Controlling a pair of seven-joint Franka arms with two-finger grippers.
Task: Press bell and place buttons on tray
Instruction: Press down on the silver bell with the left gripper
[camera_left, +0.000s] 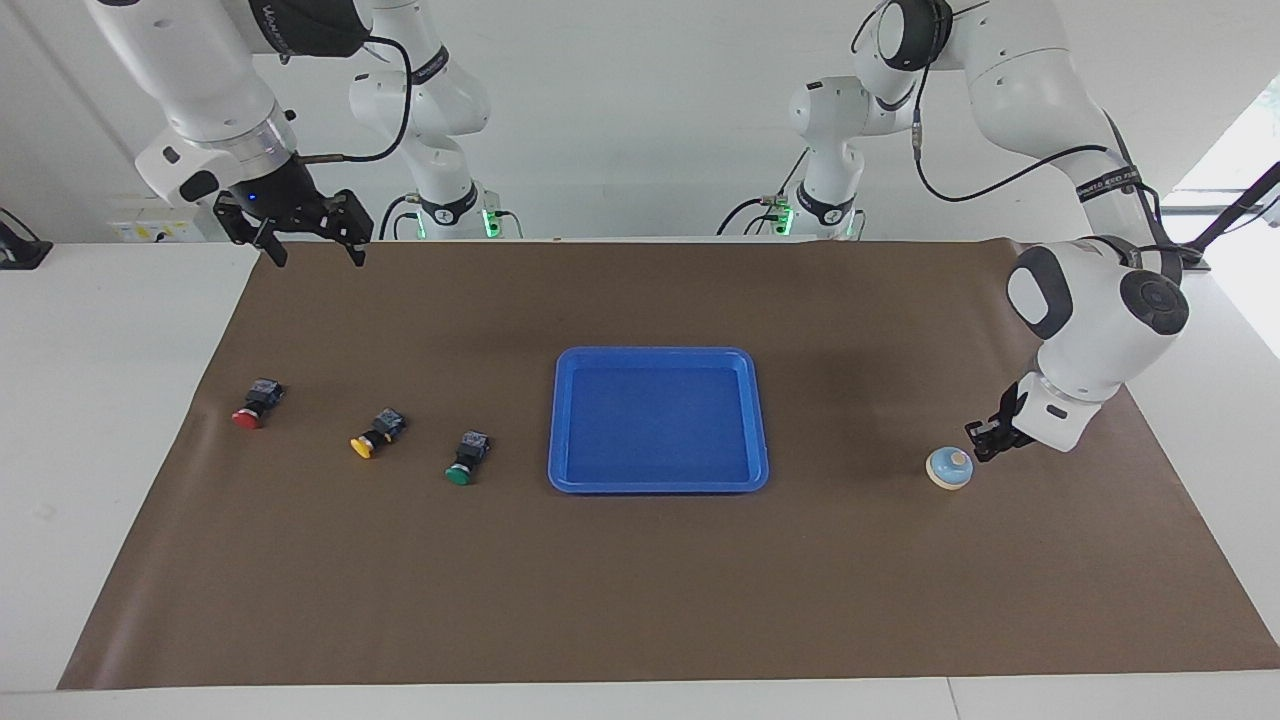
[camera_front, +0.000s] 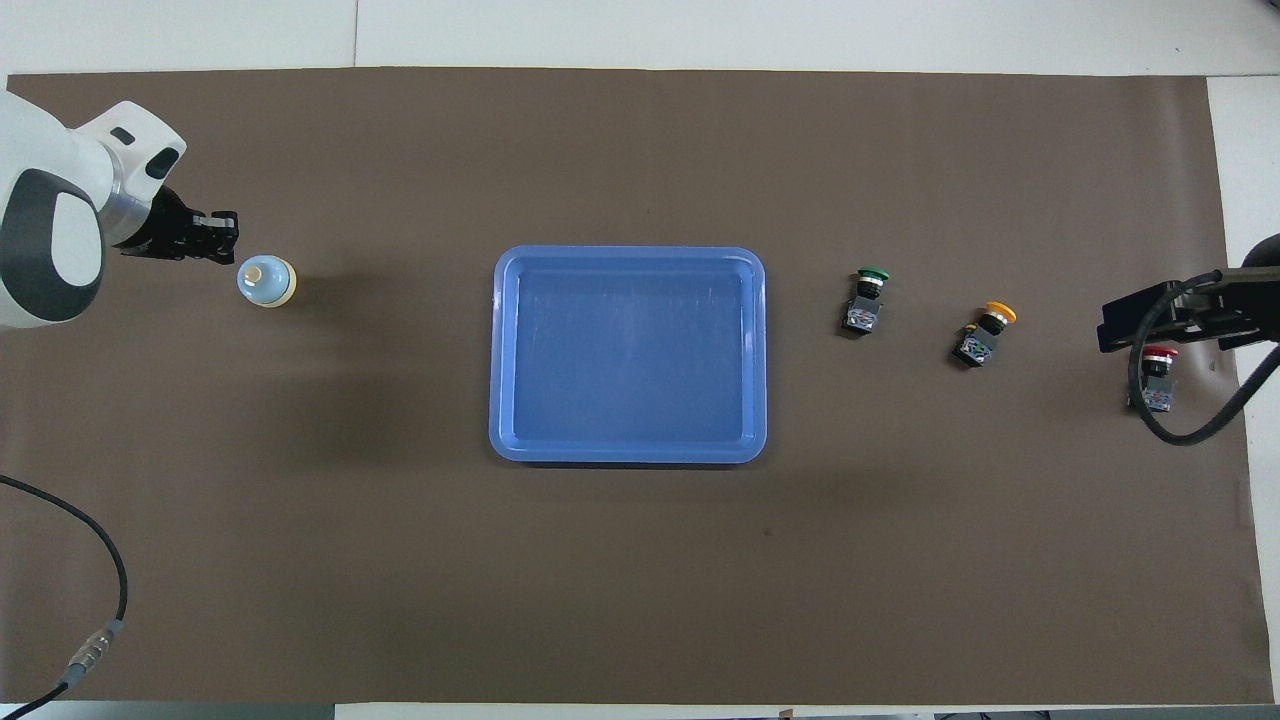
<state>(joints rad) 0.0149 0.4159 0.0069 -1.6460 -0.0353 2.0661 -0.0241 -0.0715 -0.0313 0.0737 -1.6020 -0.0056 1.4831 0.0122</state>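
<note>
A white desk (camera_left: 110, 420) carries a large brown mat (camera_left: 640, 590) that covers most of its top, leaving bare white strips at both ends of the mat. Above the mat stands a plain pale wall (camera_left: 640, 110). Bright daylight enters from a window (camera_left: 1245, 150) past the mat's corner.

The blue tray (camera_left: 658, 420) (camera_front: 628, 355), rectangular with a raised rim, lies flat at mid-table. Toward the right arm's end from it lie three black-bodied buttons on their sides: green (camera_left: 464, 457) (camera_front: 867, 299) nearest the tray, then yellow (camera_left: 377, 432) (camera_front: 985, 332), then red (camera_left: 255, 403) (camera_front: 1155, 377). The bell (camera_left: 949, 468) (camera_front: 266, 281) (light blue dome, cream knob) sits upright toward the left arm's end from the tray.
</note>
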